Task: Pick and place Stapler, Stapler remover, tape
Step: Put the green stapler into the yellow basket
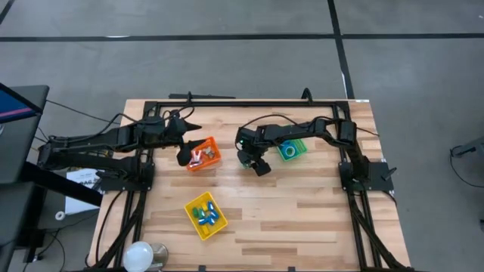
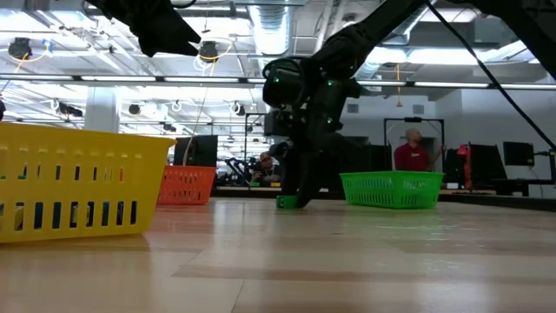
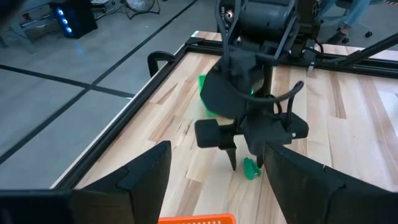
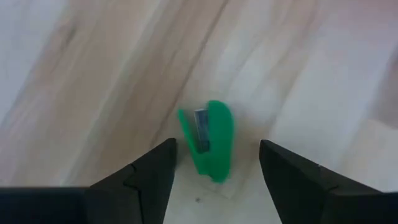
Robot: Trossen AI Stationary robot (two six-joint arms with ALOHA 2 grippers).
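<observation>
A small green stapler (image 4: 210, 140) lies flat on the wooden table, near the middle (image 1: 243, 160). My right gripper (image 4: 217, 180) hangs just above it, pointing steeply down and open. Its fingers stand on either side of the stapler without touching it (image 3: 250, 168). A roll of blue tape (image 1: 289, 152) lies in the green bin (image 1: 300, 143). My left gripper (image 1: 184, 156) waits open and empty over the left edge of the orange bin (image 1: 203, 153). I cannot make out a stapler remover.
The yellow bin (image 1: 206, 214), with several small coloured pieces, stands toward the near edge. The orange bin holds red and white pieces. A black frame (image 1: 227, 103) runs around the table. A white round object (image 1: 140, 255) sits at the near left corner. People show beyond the table (image 2: 410, 149).
</observation>
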